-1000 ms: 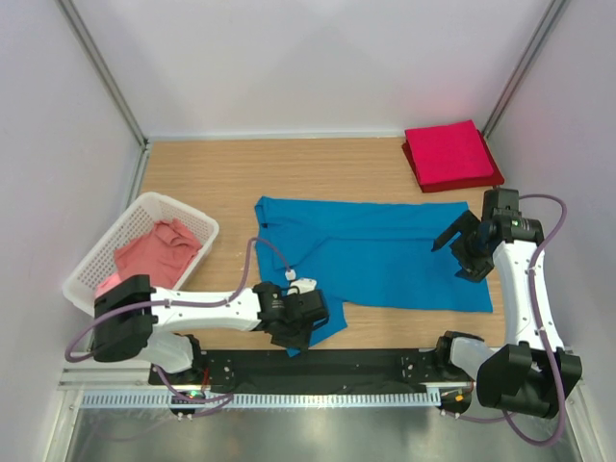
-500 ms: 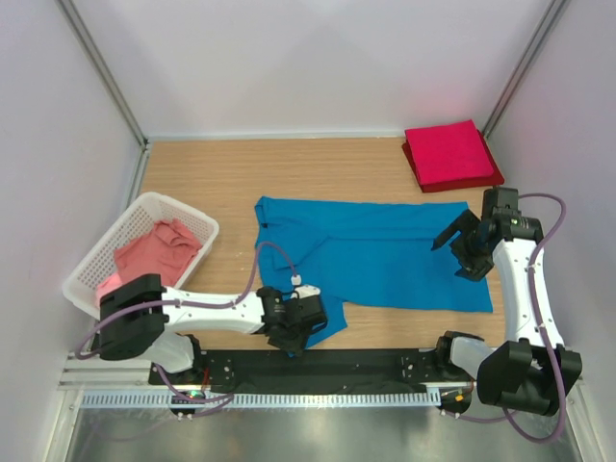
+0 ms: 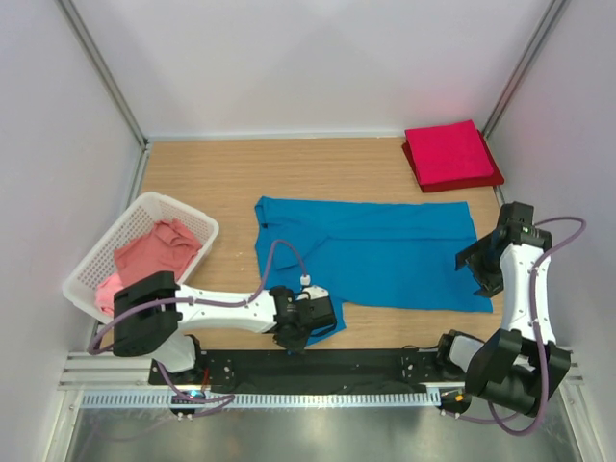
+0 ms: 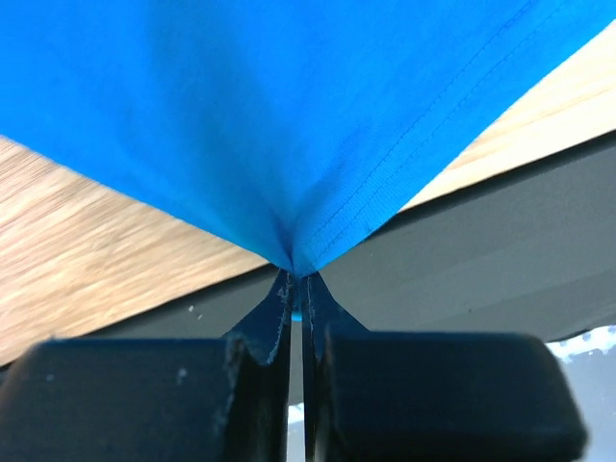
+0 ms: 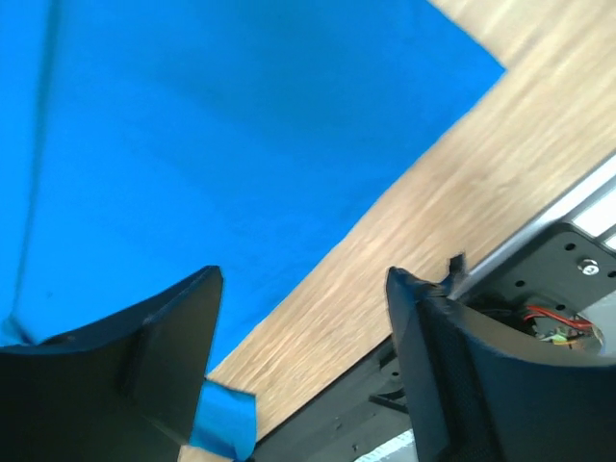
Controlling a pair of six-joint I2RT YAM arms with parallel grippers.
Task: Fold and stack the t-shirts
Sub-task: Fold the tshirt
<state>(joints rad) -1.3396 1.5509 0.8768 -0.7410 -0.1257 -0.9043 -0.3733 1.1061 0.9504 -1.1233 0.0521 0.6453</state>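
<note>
A bright blue t-shirt (image 3: 385, 252) lies spread flat across the middle of the table. My left gripper (image 3: 306, 325) is at its near left corner, shut on the hem. In the left wrist view the cloth (image 4: 289, 115) pulls to a point between the closed jaws of the left gripper (image 4: 295, 279). My right gripper (image 3: 479, 269) stands open at the shirt's right edge. The right wrist view shows the right gripper (image 5: 303, 289) over the edge of the blue t-shirt (image 5: 192, 144), holding nothing. A crimson red folded t-shirt (image 3: 450, 154) lies at the back right. Salmon pink t-shirts (image 3: 154, 252) are bunched in the basket.
The white lattice basket (image 3: 144, 204) stands at the left edge of the table. A black mounting strip (image 3: 385, 361) runs along the near edge by the arm bases. White walls with metal posts close in the table on three sides.
My left gripper has closed on the blue shirt's near left corner. The right arm has swung outward and nearer, to the shirt's right edge, its jaws still wide.
</note>
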